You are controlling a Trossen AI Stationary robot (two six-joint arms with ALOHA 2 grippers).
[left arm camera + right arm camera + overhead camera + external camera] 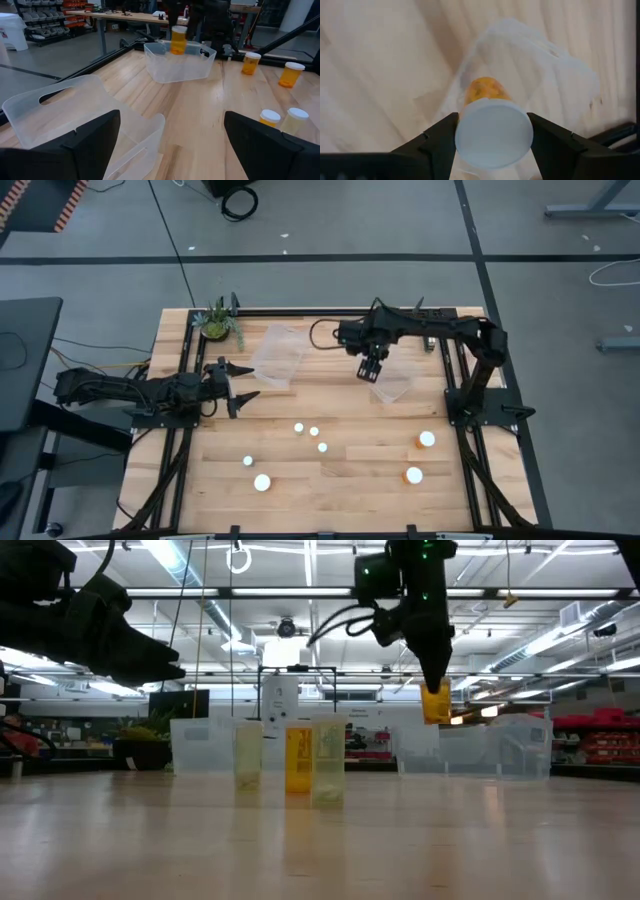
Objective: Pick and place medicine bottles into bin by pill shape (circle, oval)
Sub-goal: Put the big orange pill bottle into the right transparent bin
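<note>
My right gripper (368,370) is shut on an orange medicine bottle with a white cap (493,132), above the right clear bin (392,387). In the low view the bottle (436,705) hangs above the bin. My left gripper (236,387) is open and empty at the table's left, next to the left clear bin (278,355). Several more white-capped bottles stand upright on the table, some at the middle (298,427) and near left (262,482), two orange ones at the right (427,439). My right gripper pinches the bottle's white cap at its rim (464,134) between its two fingers (437,145). The fingers come from above, pointing down. The bottle hangs upright below them, its orange body (485,90) lifted clear over the bin.
A small green potted plant (217,322) stands at the far left corner. Black frame rails (185,360) run along the table's left and right sides. Bare wood lies between the two bins and the standing bottles.
</note>
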